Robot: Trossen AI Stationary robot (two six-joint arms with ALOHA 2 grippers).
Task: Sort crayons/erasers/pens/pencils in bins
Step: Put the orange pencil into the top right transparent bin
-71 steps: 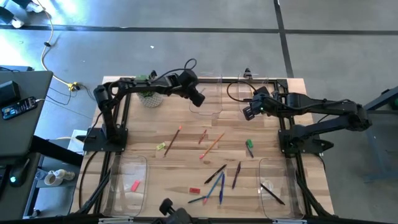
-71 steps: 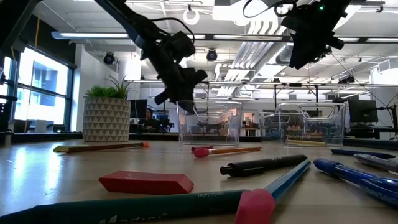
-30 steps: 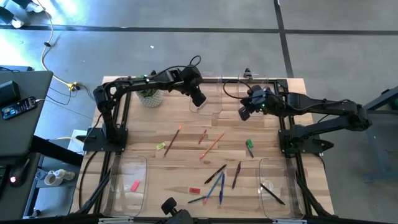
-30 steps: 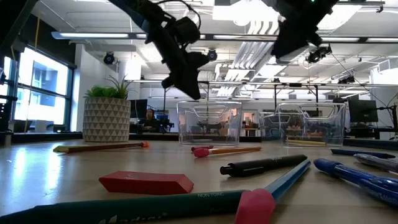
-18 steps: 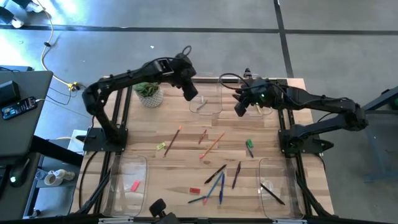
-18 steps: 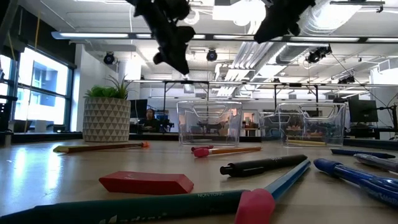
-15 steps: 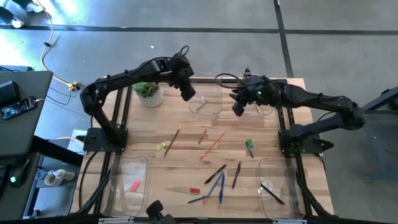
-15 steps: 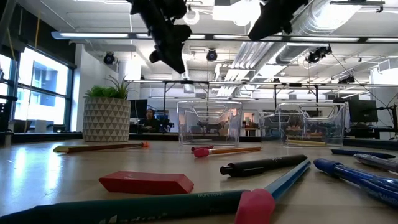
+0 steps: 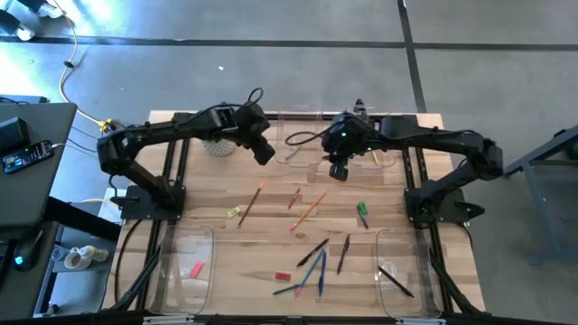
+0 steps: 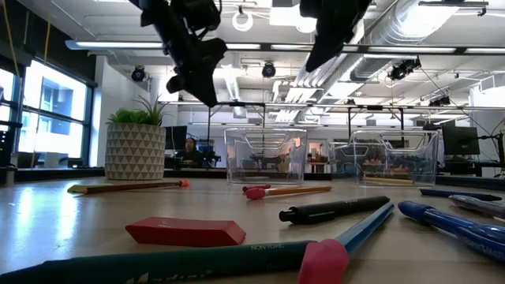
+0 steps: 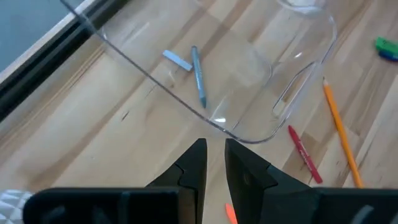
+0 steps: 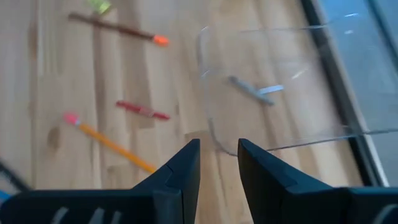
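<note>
My left gripper hangs above the table between the potted plant and the far middle bin, slightly open and empty; it shows high in the low view. My right gripper hangs by that bin's near right corner, slightly open and empty. A bluish crayon and a small pale blue piece lie on the bin's floor. A red crayon, two pencils, pens and erasers lie flat on the table.
Clear bins stand at the far right, near left with a pink eraser, and near right with a black pen. The potted plant stands at the far left. A green eraser lies right of centre.
My left gripper has gone up and toward the table's left and near edges, away from above the far middle bin. My right gripper has risen and gone toward the table's left, from by the far right bin toward the far middle bin. The things on the table have stayed put.
</note>
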